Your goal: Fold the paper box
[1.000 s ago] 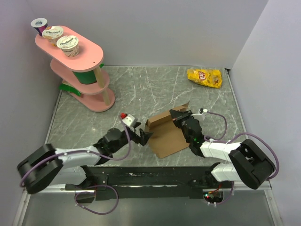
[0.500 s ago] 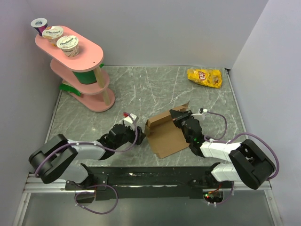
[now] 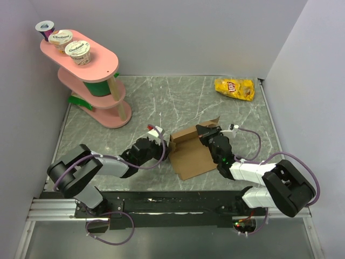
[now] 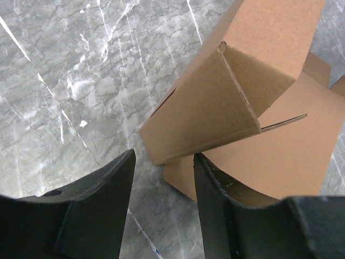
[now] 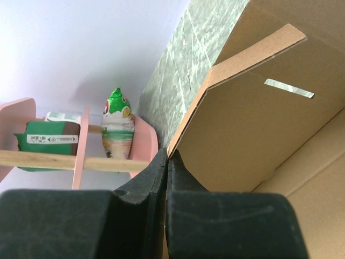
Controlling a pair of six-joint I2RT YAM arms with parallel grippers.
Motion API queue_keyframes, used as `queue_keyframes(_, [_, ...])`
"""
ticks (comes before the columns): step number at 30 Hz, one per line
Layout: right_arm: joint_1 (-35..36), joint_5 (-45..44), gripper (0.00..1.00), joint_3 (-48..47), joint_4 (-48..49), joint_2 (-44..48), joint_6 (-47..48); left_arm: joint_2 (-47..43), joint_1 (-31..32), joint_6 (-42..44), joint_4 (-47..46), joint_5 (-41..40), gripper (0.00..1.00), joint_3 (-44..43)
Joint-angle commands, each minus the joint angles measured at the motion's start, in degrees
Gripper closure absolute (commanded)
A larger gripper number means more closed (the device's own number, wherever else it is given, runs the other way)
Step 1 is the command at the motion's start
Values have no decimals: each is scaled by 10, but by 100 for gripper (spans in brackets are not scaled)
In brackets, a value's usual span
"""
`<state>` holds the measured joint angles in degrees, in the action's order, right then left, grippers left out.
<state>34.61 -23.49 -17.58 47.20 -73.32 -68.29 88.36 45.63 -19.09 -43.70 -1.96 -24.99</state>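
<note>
The paper box (image 3: 190, 154) lies in the middle of the bench (image 3: 161, 102), only part folded: its base panel rests flat while a long wall along the far-left side stands raised, with a short end flap bent round at the far-left corner. The right gripper (image 3: 205, 131) is closed tight at the top edge of that wall, and in its wrist view the board's edge runs straight into the seam between the fingers, so it appears to pinch the wall and hold it up. The left gripper (image 4: 163, 162) stands about half open at the far-left corner, gripping nothing, one finger over bare bench, the other over the base panel. The step in hand looks like taking that corner flap. To do it well, bring the left jaws onto the flap's free edge, not the crease, and close squarely so the board does not buckle; the right should hold the wall upright meanwhile. The yellow chip bag (image 3: 235, 88) lies well apart at the far right.
</note>
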Motion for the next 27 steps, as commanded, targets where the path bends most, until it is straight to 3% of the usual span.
queue_keyframes(1, [3, 10, 100, 8, -34, -15, 29, -2, -2, -18, -61, -45, 46, -19])
queue_keyframes(15, [11, 7, 100, 3, -38, -21, 28, 37, 54, -56, -103, -219, 34, -39])
queue_keyframes(27, [12, 15, 100, 0, -31, -33, 26, 69, 68, -58, -187, -301, 27, -36])
